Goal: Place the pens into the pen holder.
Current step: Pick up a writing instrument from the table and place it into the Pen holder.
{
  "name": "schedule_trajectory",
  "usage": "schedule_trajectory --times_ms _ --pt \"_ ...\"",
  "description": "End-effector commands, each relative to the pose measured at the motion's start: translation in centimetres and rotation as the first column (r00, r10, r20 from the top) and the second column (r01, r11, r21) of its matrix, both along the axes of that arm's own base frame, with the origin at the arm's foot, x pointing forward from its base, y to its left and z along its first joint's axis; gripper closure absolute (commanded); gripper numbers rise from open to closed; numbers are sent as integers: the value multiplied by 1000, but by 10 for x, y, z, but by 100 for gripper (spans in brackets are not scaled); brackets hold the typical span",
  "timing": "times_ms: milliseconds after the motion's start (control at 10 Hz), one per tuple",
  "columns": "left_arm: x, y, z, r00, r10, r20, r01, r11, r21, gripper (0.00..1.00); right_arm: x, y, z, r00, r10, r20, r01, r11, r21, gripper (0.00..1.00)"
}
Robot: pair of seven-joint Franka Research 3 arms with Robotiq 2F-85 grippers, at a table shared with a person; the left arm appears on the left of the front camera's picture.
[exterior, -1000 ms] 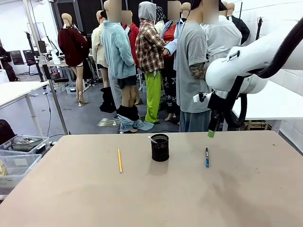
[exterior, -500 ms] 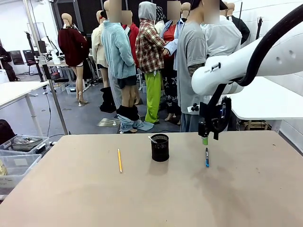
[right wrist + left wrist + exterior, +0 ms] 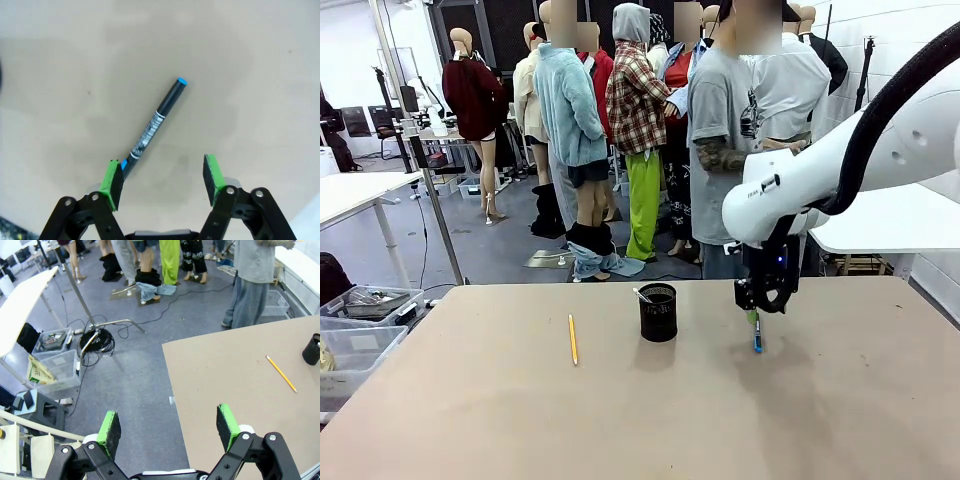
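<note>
**Desk:** Right arm first. What did you log?

**Operator:** I saw the right pincer (image 3: 754, 314) low over the tan bench (image 3: 520, 420), pointing down, to the right of the holder. Jaws were released, with nothing between the green pads (image 3: 111, 180). On its wrist camera the blue-and-black pen (image 3: 155, 122) lay flat on the bench at a slant. Its near blue end was tucked behind one pad, and its far blue tip lay out ahead of the pincer. I could not tell whether that pad touched it.

**Desk:** And the left?

**Operator:** The left pincer (image 3: 168, 422) hung with its jaws spread wide and empty, off the bench's edge with grey floor (image 3: 130, 370) beneath it. From there I noted the yellow-orange pencil (image 3: 281, 373) lying flat on the bench. The small black wire-mesh pen holder (image 3: 312, 349) stood near it at the frame's edge.

**Desk:** Where did the task's things sit overall?

**Operator:** From the front, the holder stood upright mid-bench. A silver-white pen (image 3: 641, 295) was inside it, its tip leaning out over the rim on the left. The pencil lay to the holder's left, apart from it. The blue-and-black pen lay to the holder's right, also apart, directly under the right pincer. A person (image 3: 720, 120) in a grey T-shirt stood beyond the bench's far edge.
</note>
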State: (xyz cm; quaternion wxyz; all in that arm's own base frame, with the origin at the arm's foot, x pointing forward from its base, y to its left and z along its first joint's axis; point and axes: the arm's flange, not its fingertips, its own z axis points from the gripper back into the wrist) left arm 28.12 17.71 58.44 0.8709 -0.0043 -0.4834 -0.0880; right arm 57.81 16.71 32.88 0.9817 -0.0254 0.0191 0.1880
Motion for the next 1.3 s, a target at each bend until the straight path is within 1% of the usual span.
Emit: schedule_trajectory --times_ms 0,200,300,400,500,600,700,900,1000,1200 --pt "1 0 0 1000 20 6 -20 1000 -9 0 -11 4 -14 998 -48 51 48 999 15 20" --pt "1 0 0 1000 20 6 -20 1000 -9 0 -9 12 -23 995 -83 58 84 996 -13 20" --pt "1 0 0 1000 20 6 -20 1000 -9 0 -9 17 -27 991 -108 73 112 992 -49 20" --pt "1 0 0 1000 20 6 -20 1000 -9 0 -10 19 -29 993 -93 75 97 994 -54 20" --pt "1 0 0 1000 20 6 -20 1000 -9 0 -12 19 -29 993 -82 81 88 994 -61 30" --pt "1 0 0 1000 20 6 -20 1000 -9 0 -12 19 -30 990 -98 98 105 992 -69 47" --pt "1 0 0 1000 20 6 -20 1000 -9 0 -10 19 -34 990 -104 99 109 993 -51 64" --pt "1 0 0 1000 20 6 -20 1000 -9 0 -6 16 -40 991 -102 86 106 993 -45 97" --pt "1 0 0 1000 20 6 -20 1000 -9 0 -5 16 -41 992 -95 87 99 994 -49 100" --pt "1 0 0 1000 20 6 -20 1000 -9 0 0 11 -46 990 -113 84 117 992 -45 100"
